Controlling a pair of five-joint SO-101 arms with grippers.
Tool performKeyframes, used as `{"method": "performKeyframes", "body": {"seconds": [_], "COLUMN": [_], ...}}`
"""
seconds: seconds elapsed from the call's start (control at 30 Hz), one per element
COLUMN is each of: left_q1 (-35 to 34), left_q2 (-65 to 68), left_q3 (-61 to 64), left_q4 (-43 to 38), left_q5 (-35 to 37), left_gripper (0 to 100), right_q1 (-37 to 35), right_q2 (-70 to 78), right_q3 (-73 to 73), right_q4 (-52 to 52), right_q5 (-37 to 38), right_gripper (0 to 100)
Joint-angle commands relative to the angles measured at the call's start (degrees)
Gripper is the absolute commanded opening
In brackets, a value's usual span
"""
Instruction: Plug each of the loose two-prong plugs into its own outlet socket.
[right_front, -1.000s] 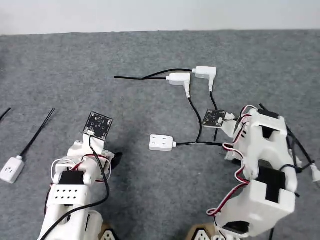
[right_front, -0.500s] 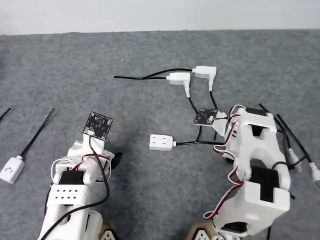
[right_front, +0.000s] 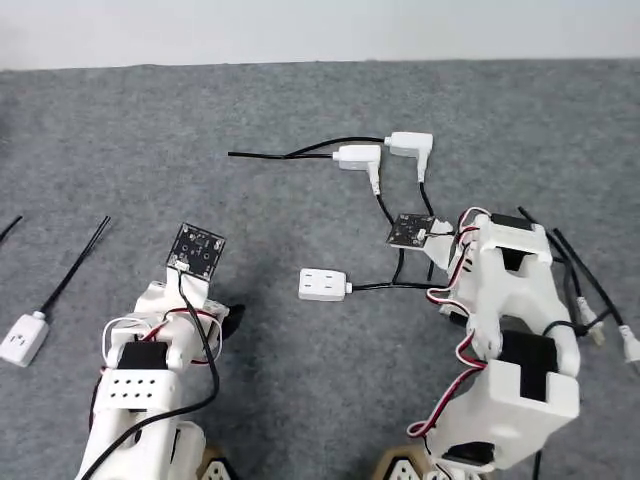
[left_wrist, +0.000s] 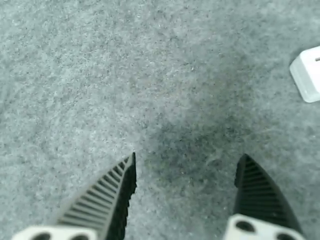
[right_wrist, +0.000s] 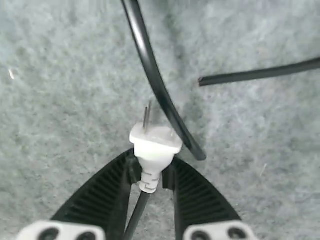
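My right gripper (right_wrist: 151, 160) is shut on a white two-prong plug (right_wrist: 155, 142), just behind its head, with the prongs pointing away from the wrist. A thick black cord (right_wrist: 152, 80) runs across the carpet right beside the plug. A white outlet socket (right_front: 322, 285) lies mid-table, to the left of the right arm (right_front: 505, 300); its black cord runs under that arm. My left gripper (left_wrist: 189, 159) is open over bare carpet. A corner of the white socket (left_wrist: 307, 75) shows beyond it. A second white socket (right_front: 22, 338) lies at the far left.
Two white outlet sockets with angled plugs in them lie at the back with black cords trailing left and toward the right arm. A cut cord end (right_wrist: 202, 81) rests near the held plug. Another small white plug (right_front: 628, 346) lies at the right edge. Grey carpet (right_front: 150, 140) covers the table.
The right arm has swung a little left and toward the white socket, carrying the plug; over the last half second it hardly moved. The left arm is unchanged.
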Motion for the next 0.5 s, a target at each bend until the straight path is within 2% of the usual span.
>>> {"method": "performKeyframes", "body": {"seconds": [0.0, 0.23, 0.37, 0.47], "left_q1": [1.58, 4.84, 5.1, 4.84], "left_q2": [-0.44, -0.79, -0.79, -0.79], "left_q3": [-0.22, -0.22, -0.22, -0.22], "left_q4": [-1.32, -1.23, -1.23, -0.97], "left_q5": [-0.18, -0.09, -0.09, -0.09], "left_gripper": [30, 30, 30, 30], "right_q1": [-4.79, -12.26, -13.58, -13.76], "right_q2": [-5.85, -26.95, -31.87, -29.85], "right_q3": [-2.55, 0.44, 5.8, 11.78], "right_q4": [6.55, 18.68, 16.57, 10.07], "right_q5": [-0.79, -0.79, -0.97, -3.08], "right_gripper": [0.9, 0.9, 0.9, 0.9]}}
